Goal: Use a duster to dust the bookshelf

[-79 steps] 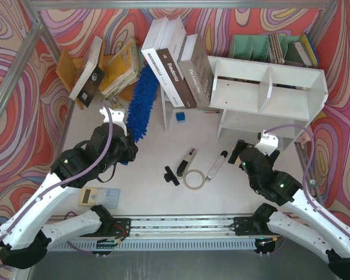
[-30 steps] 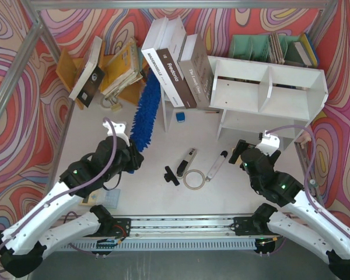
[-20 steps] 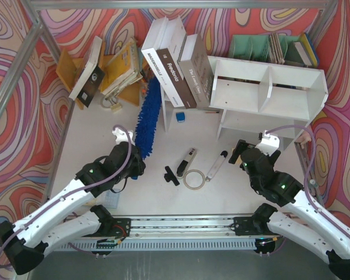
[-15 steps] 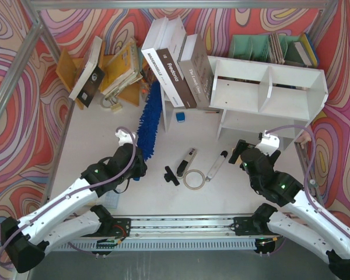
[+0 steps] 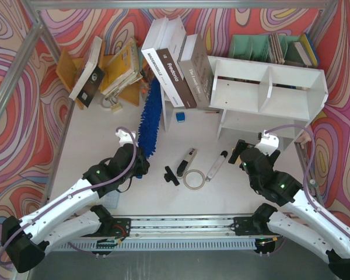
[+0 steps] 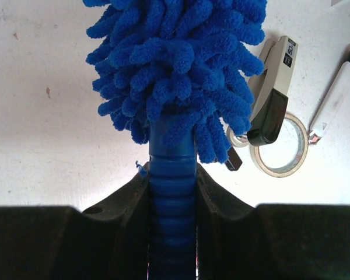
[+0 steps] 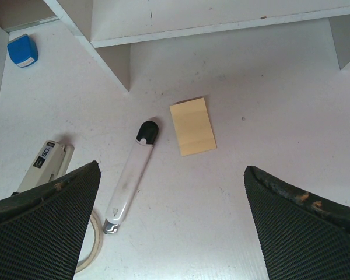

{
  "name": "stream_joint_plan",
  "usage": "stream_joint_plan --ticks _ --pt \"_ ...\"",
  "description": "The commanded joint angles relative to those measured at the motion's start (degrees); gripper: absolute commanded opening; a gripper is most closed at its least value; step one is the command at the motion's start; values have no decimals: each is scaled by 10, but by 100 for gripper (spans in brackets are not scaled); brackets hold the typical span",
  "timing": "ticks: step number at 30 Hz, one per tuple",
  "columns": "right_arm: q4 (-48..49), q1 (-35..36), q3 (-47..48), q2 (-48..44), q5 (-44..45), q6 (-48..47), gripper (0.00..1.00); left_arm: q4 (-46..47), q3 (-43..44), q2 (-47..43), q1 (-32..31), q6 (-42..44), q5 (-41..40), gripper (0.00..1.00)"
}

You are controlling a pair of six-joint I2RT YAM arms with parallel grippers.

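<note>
The blue fluffy duster [image 5: 150,119] stretches from my left gripper [image 5: 141,165] up toward the leaning books. My left gripper is shut on its ribbed blue handle [image 6: 171,204], and the shaggy head [image 6: 175,64] fills the top of the left wrist view. The white bookshelf [image 5: 268,93] with two compartments stands at the back right; its underside edge shows in the right wrist view [image 7: 221,23]. My right gripper [image 5: 238,153] is open and empty in front of the shelf, above bare table [image 7: 172,227].
Large books [image 5: 175,61] lean left of the shelf. A stapler [image 5: 189,159], tape ring [image 5: 193,179], white knife tool [image 5: 216,165] and black clip [image 5: 171,175] lie mid-table. A yellow note pad [image 7: 192,126] and blue cube [image 5: 180,117] sit near the shelf. Green file rack [image 5: 262,46] behind.
My left arm has come down with the duster, turning it more upright. The right arm has not moved.
</note>
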Motion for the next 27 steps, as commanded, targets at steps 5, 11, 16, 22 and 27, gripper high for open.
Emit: stream_joint_plan --ticks 5,11,16,22,27 --pt "2 -1 -1 -1 12 -4 99 56 -12 -6 -2 -5 1 0" --pt "1 -1 -2 -1 11 -4 99 60 -14 -11 -3 -4 2 0" --pt "1 -1 -2 -2 11 -3 99 64 -19 -12 -3 -5 4 0" --pt "2 -1 -2 -2 11 -4 99 60 -17 2 -3 -2 21 0" --pt "1 -1 -2 0 12 -3 99 61 -27 31 -2 -24 55 0"
